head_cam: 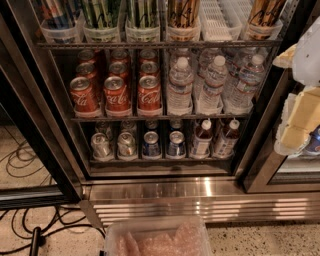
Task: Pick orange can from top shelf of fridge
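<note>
The fridge (165,192) stands open in front of me. The top shelf (160,45) runs along the upper edge, fronted by clear plastic cups and white ribbed dividers (216,20). Two copper-orange cans stand on it, with their tops cut off by the picture edge. One orange can (183,12) is at centre. A second (265,12) is at the right. Green-striped tall cans (102,12) stand to the left. My gripper (299,122), white and cream-coloured, is at the far right edge, below and right of the top shelf and clear of the cans.
Red cola cans (117,95) and water bottles (215,82) fill the middle rack. Small cans and bottles (150,144) are on the bottom rack. A clear plastic bin (157,239) sits on the floor in front. Black cables (30,225) lie at the lower left. The dark door frame (37,110) slants at the left.
</note>
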Available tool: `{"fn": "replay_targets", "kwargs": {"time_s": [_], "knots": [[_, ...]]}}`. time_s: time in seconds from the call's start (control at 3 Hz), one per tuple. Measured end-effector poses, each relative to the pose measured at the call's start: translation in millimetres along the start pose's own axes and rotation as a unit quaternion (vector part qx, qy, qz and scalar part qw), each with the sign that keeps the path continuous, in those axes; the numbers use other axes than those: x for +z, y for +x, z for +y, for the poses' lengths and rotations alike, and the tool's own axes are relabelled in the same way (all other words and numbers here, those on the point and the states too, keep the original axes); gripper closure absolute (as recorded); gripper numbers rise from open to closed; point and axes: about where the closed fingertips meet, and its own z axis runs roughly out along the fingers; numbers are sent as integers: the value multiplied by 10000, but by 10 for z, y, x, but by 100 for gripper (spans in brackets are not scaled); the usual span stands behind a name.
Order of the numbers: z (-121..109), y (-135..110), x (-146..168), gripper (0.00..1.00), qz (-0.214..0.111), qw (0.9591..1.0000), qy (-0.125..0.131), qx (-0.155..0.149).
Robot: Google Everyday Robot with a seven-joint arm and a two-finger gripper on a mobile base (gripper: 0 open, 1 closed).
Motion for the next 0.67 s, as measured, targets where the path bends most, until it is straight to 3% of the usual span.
{"fn": "replay_targets", "kwargs": {"time_s": [0.33, 0.67], "knots": [[-17, -9, -13, 0, -55, 9999, 70, 50], [-102, 30, 40, 0, -392, 9985, 146, 362]]}}
